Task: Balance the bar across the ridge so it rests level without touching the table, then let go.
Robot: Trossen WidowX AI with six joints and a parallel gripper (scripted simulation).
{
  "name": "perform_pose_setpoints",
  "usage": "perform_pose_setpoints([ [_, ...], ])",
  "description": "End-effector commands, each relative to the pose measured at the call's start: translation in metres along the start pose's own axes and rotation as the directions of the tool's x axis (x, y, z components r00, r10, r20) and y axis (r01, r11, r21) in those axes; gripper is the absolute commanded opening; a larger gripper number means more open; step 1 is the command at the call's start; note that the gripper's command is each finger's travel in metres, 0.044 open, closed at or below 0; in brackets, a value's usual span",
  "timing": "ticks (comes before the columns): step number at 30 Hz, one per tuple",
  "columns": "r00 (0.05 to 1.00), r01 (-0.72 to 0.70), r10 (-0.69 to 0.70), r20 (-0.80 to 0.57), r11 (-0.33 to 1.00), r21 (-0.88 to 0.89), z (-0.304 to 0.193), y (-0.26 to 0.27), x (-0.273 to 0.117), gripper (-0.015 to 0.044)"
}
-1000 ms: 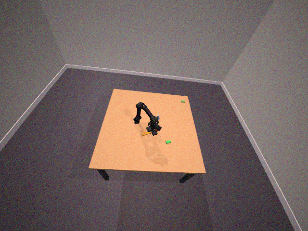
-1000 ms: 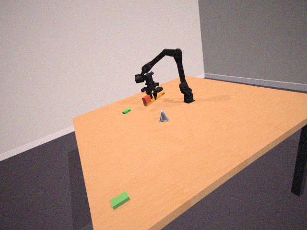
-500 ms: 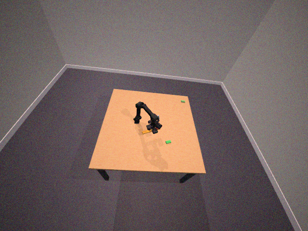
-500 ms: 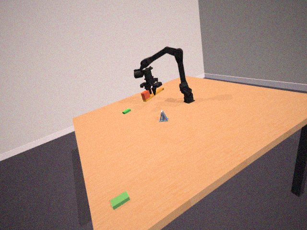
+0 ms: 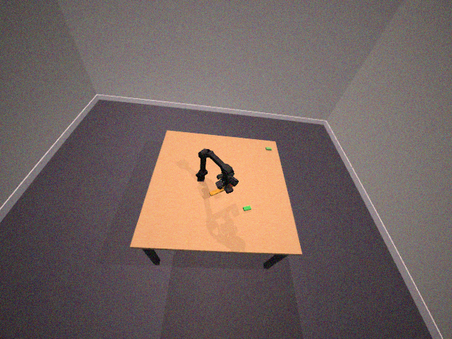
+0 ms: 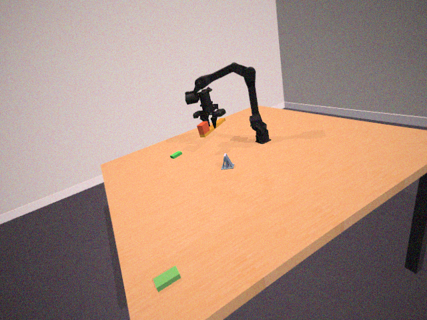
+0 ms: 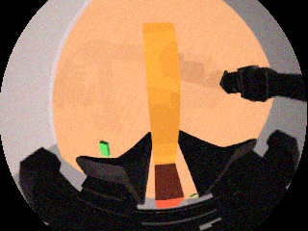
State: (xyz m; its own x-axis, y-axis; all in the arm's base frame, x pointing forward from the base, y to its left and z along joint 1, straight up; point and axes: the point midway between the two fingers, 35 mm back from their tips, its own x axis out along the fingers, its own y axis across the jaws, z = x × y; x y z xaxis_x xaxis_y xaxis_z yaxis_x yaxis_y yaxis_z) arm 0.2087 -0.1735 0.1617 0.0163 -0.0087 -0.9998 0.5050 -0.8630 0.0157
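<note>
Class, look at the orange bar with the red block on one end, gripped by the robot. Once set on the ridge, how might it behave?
The bar looks stiff: it stays straight though the gripper holds it near the red block. That end is probably heavier, so it would likely tip there unless placed off-centre. The ridge narrows to a thin top edge, so balance will probably be touchy.

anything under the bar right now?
Only bare table and shadow. The gripper holds the bar lifted clear; the ridge stands apart, nearer the camera. The bar's underside is hidden.

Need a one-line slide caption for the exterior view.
Hand holds orange bar above table, behind grey ridge.
</note>
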Motion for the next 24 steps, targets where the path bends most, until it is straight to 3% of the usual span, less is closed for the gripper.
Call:
perform_pose_setpoints([
  [1, 1.0, -0.008, 0.008, 0.0, 0.991, -0.13, -0.007, -0.001, -0.003, 0.0],
  [12, 1.0, -0.007, 0.008, -0.002, 0.843, -0.538, -0.028, -0.009, -0.003, 0.0],
  [24, 1.0, -0.007, 0.007, -0.004, 0.502, -0.865, -0.049, -0.019, -0.003, 0.0],
])
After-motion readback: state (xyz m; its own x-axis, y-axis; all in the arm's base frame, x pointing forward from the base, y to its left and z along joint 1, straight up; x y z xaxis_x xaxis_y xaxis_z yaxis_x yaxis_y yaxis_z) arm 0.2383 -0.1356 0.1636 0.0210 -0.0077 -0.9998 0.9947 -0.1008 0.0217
